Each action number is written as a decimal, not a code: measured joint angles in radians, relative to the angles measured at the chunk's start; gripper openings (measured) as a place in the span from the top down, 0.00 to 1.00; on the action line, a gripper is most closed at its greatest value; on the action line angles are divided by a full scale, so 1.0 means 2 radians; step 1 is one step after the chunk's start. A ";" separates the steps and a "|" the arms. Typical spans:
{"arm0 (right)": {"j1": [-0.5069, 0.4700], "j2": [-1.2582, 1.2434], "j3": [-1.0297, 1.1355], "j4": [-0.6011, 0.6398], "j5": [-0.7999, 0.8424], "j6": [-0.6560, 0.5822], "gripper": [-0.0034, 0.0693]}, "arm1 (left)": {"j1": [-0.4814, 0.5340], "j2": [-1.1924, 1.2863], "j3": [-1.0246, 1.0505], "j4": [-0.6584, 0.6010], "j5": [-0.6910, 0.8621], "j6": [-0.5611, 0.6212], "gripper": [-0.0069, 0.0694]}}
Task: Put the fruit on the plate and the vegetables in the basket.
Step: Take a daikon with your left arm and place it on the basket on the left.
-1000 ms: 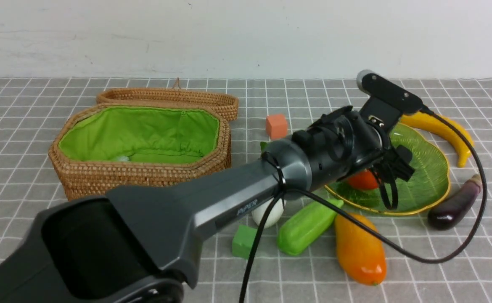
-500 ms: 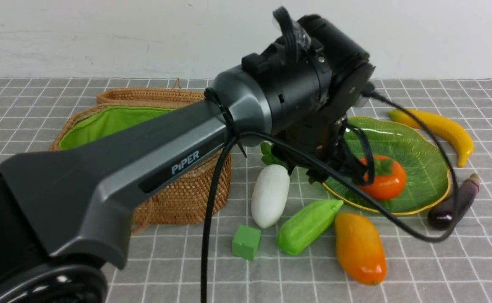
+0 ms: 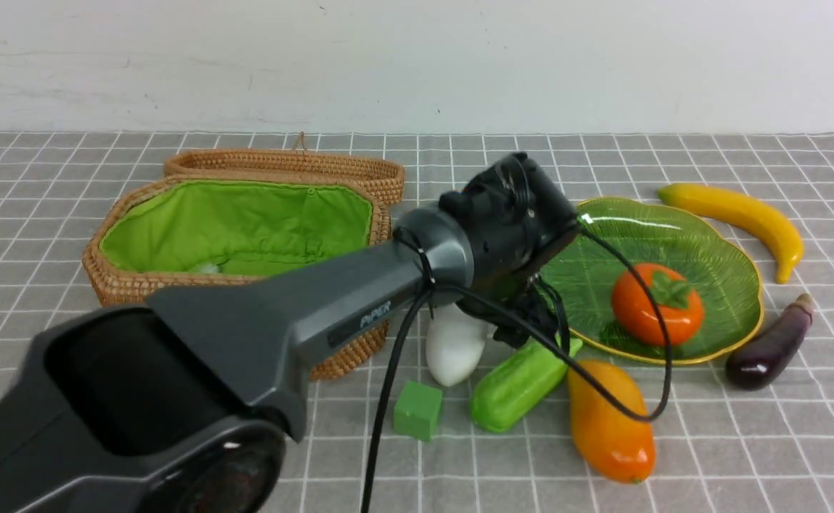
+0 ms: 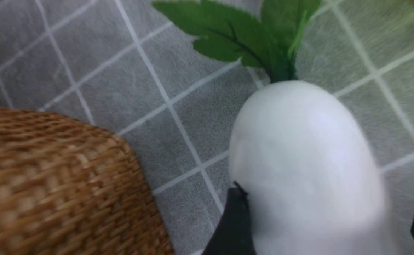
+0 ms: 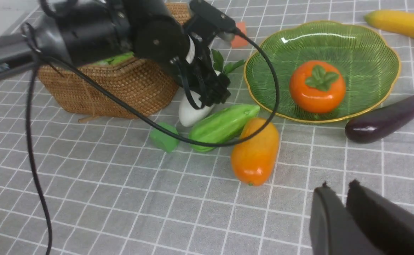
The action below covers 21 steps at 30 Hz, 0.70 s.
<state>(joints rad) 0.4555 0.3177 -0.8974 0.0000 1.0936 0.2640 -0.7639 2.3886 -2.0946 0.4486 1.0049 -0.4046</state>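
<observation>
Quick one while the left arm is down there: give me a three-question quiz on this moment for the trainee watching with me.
1. True or false: the persimmon is the only fruit on the plate.
2. What sits between the fingers of the left gripper? A. the persimmon B. the radish C. nothing
3. How many fruits lie off the plate?

Key
1. True.
2. B. The fingers stand on either side of it while it lies on the table.
3. Two: the mango and the banana.
</observation>
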 joint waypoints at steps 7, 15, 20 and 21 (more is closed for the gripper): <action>0.000 0.000 0.000 0.000 0.000 0.000 0.83 | 0.000 0.014 -0.001 0.004 -0.005 -0.005 0.25; 0.000 0.000 0.000 0.000 -0.003 0.000 0.83 | -0.008 -0.043 -0.041 -0.009 0.094 0.034 0.25; 0.000 0.000 0.000 0.000 -0.020 0.000 0.82 | -0.010 -0.166 -0.029 -0.055 0.110 0.145 0.25; 0.000 0.000 0.000 0.000 -0.023 0.000 0.82 | -0.004 -0.193 -0.019 -0.062 0.111 0.175 0.25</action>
<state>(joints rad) 0.4555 0.3177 -0.8974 0.0000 1.0477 0.2640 -0.7722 2.0029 -2.1327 0.3252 1.2265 -0.0544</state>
